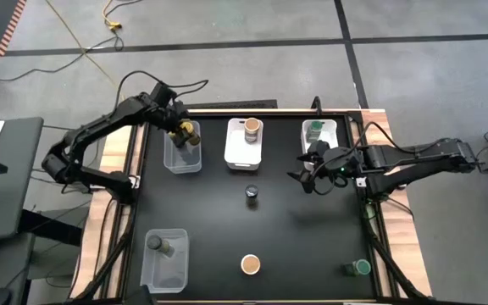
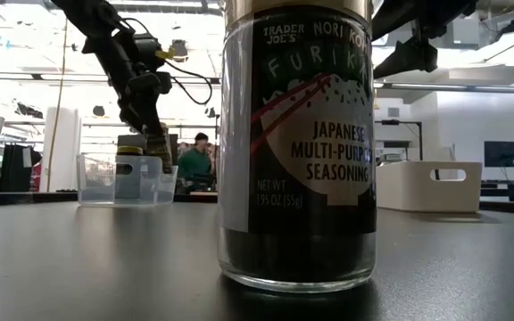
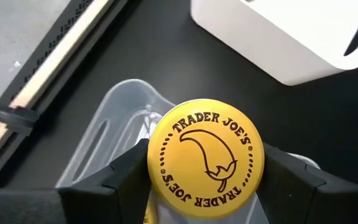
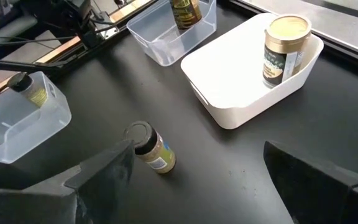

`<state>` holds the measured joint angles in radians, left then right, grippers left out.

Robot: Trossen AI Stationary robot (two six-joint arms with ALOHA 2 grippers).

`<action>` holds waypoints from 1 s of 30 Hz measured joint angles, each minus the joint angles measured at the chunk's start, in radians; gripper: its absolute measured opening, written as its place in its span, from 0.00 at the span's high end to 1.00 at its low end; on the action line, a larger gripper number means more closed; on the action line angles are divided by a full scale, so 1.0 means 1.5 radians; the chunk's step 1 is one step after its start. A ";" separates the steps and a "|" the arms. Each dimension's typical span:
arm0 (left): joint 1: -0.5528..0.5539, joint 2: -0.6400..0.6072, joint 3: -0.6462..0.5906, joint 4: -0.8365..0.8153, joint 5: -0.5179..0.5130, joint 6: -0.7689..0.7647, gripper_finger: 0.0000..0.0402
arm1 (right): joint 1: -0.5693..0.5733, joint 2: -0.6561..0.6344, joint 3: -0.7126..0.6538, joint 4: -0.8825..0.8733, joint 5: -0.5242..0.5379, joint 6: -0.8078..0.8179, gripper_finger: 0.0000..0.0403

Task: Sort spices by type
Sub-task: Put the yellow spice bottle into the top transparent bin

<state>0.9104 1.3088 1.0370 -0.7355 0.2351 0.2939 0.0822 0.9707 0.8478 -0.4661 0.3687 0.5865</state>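
Note:
My left gripper (image 1: 182, 133) is shut on a yellow-topped spice jar (image 3: 205, 158) over the far-left clear bin (image 1: 182, 157). A tan-topped jar (image 1: 251, 127) stands in the white bin (image 1: 244, 152). A green-topped jar (image 1: 314, 131) stands in the far-right bin (image 1: 333, 129). My right gripper (image 1: 307, 175) hovers open beside that bin, above the table. A dark-grey-topped jar (image 4: 148, 148) stands on the table's middle. A tan-topped jar (image 1: 250, 264) and a green-topped jar (image 1: 358, 268) sit near the front edge. My left gripper pinches the yellow-topped jar between its two fingers (image 3: 126, 174), on opposite sides just under the lid's rim (image 3: 157, 168). The fingers slant down from the table's left. The jar stays upright, its lower part (image 4: 185, 15) inside the clear bin; whether it touches the floor cannot be told.
A second clear bin (image 1: 165, 264) at the near left holds a grey-topped jar (image 1: 158, 244). A tall dark seasoning jar (image 2: 294, 143) stands right before the low camera. Bare black tabletop (image 1: 312, 237) lies between the bins and the front edge. A person shows in the room behind.

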 joint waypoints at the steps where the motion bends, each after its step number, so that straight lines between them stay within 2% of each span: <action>1: 0.006 0.000 0.000 0.000 0.002 0.003 0.41 | 0.000 0.000 0.000 0.000 0.000 0.000 0.04; 10: 0.021 -0.006 -0.001 -0.005 0.032 0.002 0.41 | 0.000 0.000 0.000 0.003 0.000 0.000 0.04; 16: 0.021 0.014 -0.001 -0.007 0.007 0.007 0.41 | 0.000 0.000 0.000 0.003 0.000 0.000 0.04; 23: 0.016 0.060 0.000 0.000 0.009 0.010 0.41 | 0.000 0.000 0.000 0.003 0.000 0.000 0.04; 30: 0.016 0.067 0.000 0.021 0.005 0.015 0.41 | 0.000 0.000 0.000 0.003 0.000 0.000 0.04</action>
<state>0.9348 1.4090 1.0367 -0.7036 0.2424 0.3159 0.0822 0.9707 0.8478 -0.4618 0.3687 0.5865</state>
